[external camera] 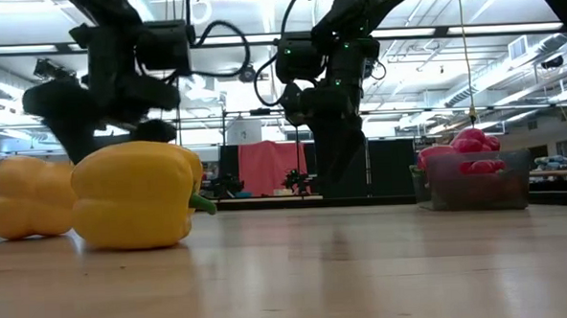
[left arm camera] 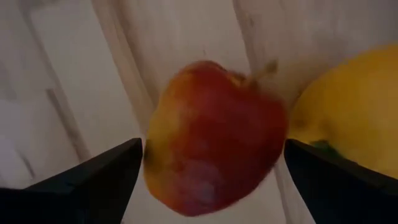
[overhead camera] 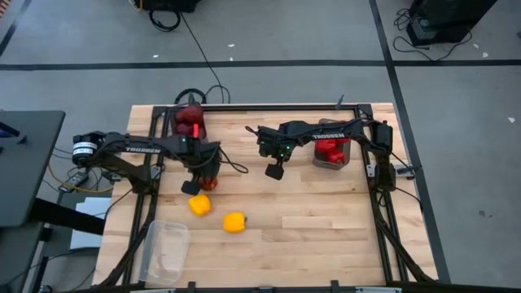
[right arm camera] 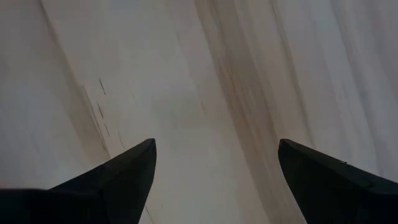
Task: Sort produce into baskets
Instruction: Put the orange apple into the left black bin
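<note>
A red-and-yellow piece (left arm camera: 214, 134) lies on the table, also seen in the high view (overhead camera: 211, 170). My left gripper (overhead camera: 198, 181) is open over it, one finger on either side. Two yellow peppers (overhead camera: 199, 204) (overhead camera: 234, 221) lie just nearer; one shows beside the piece in the left wrist view (left arm camera: 351, 106). My right gripper (overhead camera: 274, 171) is open and empty over bare wood at mid-table. A dark tub (overhead camera: 189, 122) at the far left holds maroon pieces. A dark tub (overhead camera: 331, 153) at the right holds red pieces. A clear tub (overhead camera: 165, 251) stands empty near left. My left gripper has its fingers (left arm camera: 106, 174) pointing down on either side of the red-and-yellow piece, whose sides (left arm camera: 152, 155) reach both fingers. I cannot tell whether they touch it.
Black frame rails run along the table's left, right and far edges. Cables trail off the far edge behind the maroon tub. Bare wood lies between the yellow peppers and the right rail.
</note>
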Robot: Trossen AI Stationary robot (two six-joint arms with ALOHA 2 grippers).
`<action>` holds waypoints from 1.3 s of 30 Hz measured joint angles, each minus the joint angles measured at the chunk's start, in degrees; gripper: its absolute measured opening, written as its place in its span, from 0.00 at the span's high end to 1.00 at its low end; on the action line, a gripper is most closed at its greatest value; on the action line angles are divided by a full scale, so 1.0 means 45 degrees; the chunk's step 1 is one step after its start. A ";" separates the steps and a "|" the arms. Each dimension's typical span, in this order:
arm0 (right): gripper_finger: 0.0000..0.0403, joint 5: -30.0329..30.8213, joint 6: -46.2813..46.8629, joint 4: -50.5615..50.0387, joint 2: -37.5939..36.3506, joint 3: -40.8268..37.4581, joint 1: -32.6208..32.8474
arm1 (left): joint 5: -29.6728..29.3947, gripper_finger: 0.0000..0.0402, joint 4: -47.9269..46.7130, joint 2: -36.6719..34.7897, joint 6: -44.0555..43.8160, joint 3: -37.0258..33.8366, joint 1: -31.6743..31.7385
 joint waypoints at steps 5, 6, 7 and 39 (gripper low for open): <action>0.14 0.0003 0.0105 0.0207 0.0000 0.0000 0.0000 | -0.0402 0.05 0.1684 0.0108 -0.0779 -0.0805 0.0084; 0.14 0.0001 0.0189 0.0285 0.0000 0.0000 0.0000 | -0.0356 0.08 0.1828 0.0140 -0.0871 -0.0848 0.0102; 0.14 0.0003 0.0280 0.0364 0.0000 0.0000 -0.0003 | -0.0296 0.11 0.1969 0.0197 -0.1002 -0.0862 0.0115; 0.14 0.0242 0.1754 0.1280 0.0000 0.0000 0.0185 | -0.3880 0.14 -0.1340 -0.1511 -0.3433 0.2989 0.6238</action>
